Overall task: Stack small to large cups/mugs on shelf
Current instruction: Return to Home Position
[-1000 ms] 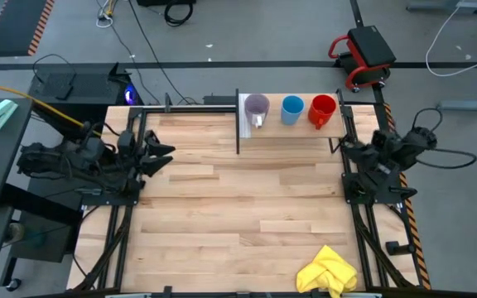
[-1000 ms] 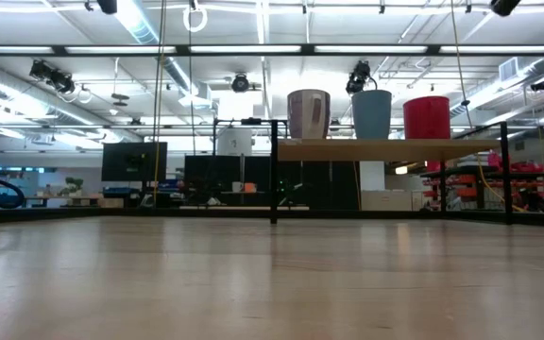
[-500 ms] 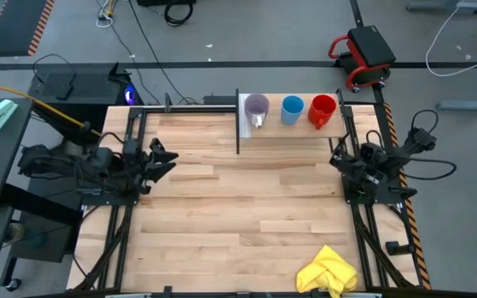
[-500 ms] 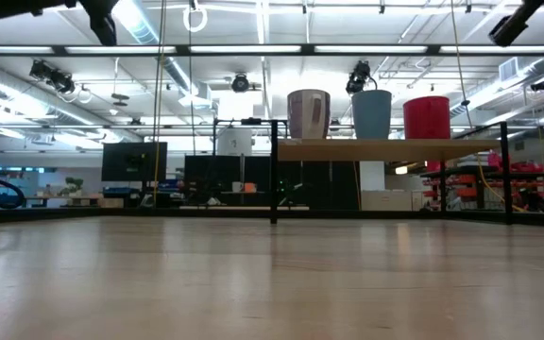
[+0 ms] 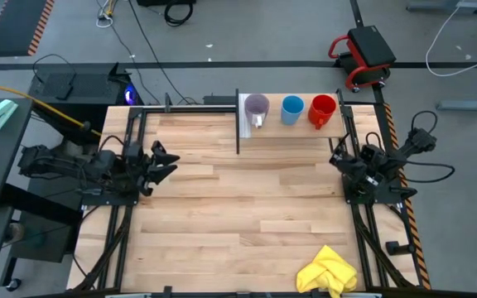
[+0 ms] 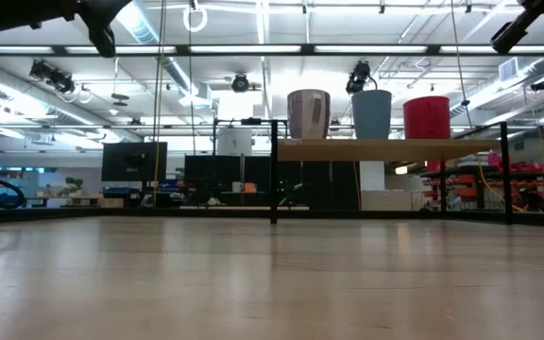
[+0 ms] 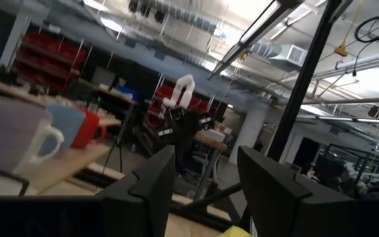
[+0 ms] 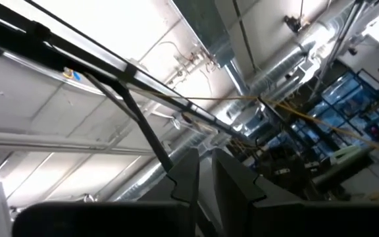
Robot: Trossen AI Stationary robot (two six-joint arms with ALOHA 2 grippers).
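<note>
Three cups stand in a row on the shelf (image 5: 293, 130) at the table's far edge: the purple mug (image 5: 257, 107) with its pale handle, the blue cup (image 5: 292, 109) and the red mug (image 5: 322, 110). The low view shows them upright on the board (image 6: 385, 147): the purple mug (image 6: 309, 113), the blue cup (image 6: 372, 113), the red mug (image 6: 427, 117). My left gripper (image 5: 161, 158) hovers open at the table's left edge, far from the cups. My right gripper (image 5: 339, 159) is shut at the right edge, just near of the shelf. The left wrist view shows the purple mug (image 7: 12, 141) past my open left gripper (image 7: 206, 178).
A crumpled yellow cloth (image 5: 328, 271) lies near the table's near right corner. Black frame rails run along both table sides (image 5: 127, 207). The shelf's flat white strip lies at its left end. The tabletop between the arms (image 5: 247, 190) is bare wood.
My left gripper has come down a little. My right gripper has also come down a little, and is still at the right edge. More of both grippers now shows in the low view's top corners. The cups have not moved.
</note>
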